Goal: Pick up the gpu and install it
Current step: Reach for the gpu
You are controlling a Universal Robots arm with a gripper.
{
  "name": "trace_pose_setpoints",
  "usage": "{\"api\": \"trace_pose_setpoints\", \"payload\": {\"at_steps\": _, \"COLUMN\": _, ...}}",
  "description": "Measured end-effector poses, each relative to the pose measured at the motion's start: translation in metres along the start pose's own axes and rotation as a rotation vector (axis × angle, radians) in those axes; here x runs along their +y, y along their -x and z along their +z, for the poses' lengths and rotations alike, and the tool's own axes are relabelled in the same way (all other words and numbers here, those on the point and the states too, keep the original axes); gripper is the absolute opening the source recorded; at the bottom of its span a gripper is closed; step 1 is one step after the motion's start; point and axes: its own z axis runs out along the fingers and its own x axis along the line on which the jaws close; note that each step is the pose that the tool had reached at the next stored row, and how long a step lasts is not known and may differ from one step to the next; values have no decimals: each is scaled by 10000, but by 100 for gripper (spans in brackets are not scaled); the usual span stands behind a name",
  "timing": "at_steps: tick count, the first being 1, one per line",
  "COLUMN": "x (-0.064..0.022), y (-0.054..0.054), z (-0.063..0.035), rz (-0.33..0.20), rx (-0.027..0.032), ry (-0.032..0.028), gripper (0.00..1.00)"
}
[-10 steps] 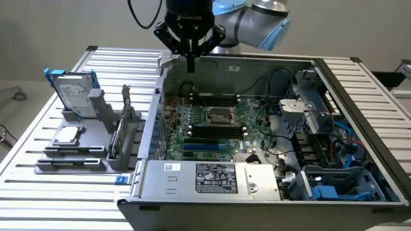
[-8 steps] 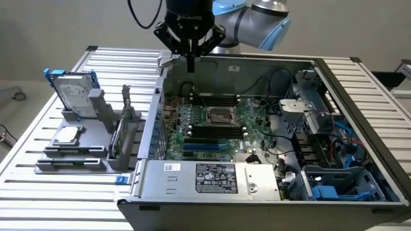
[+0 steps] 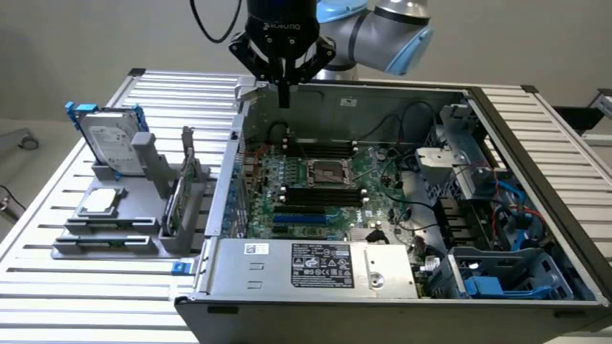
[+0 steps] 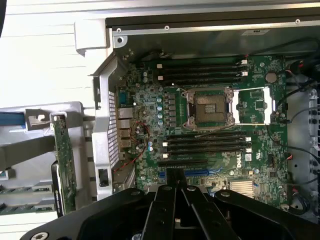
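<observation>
Over the back corner of the open computer case, the pincer hangs pressed together, holding nothing. Inside the case sit the motherboard and a silver power supply. Beside it on the table, a grey rack holds the gpu upright and a blue-framed hard drive.

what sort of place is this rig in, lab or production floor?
Probably a robotics lab bench: an open computer case on a slatted aluminium table, with a grey parts rack holding a hard drive beside it.
</observation>
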Motion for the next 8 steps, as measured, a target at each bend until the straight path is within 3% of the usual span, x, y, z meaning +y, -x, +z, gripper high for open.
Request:
{"api": "trace_pose_setpoints", "payload": {"at_steps": 5, "x": -2, "y": -33, "z": -2, "rz": 2, "rx": 14, "ry": -4, "gripper": 11}}
{"api": "trace_pose_setpoints", "payload": {"at_steps": 8, "x": -9, "y": -132, "z": -2, "rz": 4, "rx": 80, "ry": -6, "gripper": 11}}
